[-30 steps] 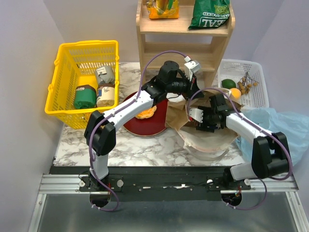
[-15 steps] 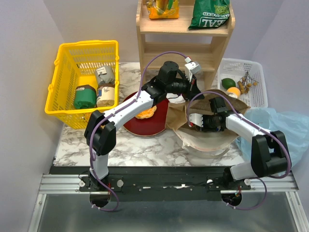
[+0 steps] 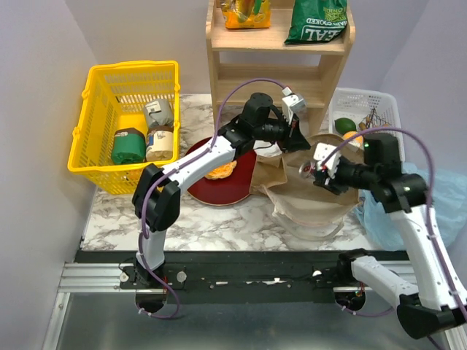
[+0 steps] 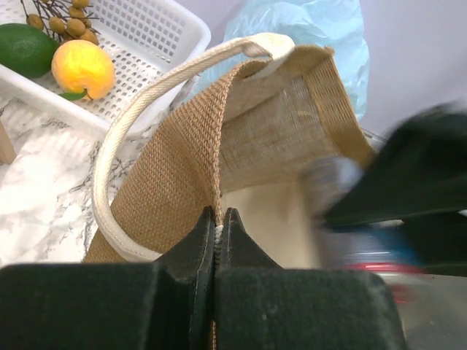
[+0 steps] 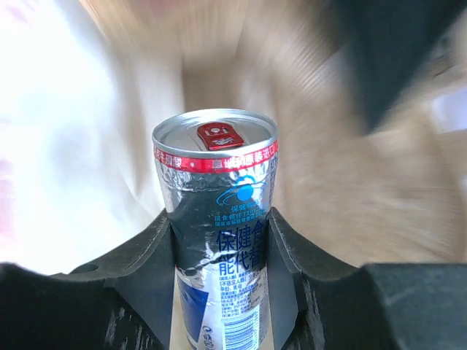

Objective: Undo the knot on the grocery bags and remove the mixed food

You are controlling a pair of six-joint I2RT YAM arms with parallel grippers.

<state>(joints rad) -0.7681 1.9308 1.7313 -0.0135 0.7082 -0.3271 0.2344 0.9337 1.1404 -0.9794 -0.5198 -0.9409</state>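
The right gripper (image 5: 219, 240) is clamping the drink can (image 5: 216, 182), its long axis lying crosswise to the way the jaws point. The left gripper (image 4: 219, 222) is pinching tight the rim of the woven bag (image 4: 284, 138) beside it.

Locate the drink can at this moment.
In the top view, right of centre, the drink can is clamped in the right gripper above the brown bag.

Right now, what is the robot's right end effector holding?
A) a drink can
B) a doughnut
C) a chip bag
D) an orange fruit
A: in the right wrist view the right end effector is shut around a silver, red and blue drink can.
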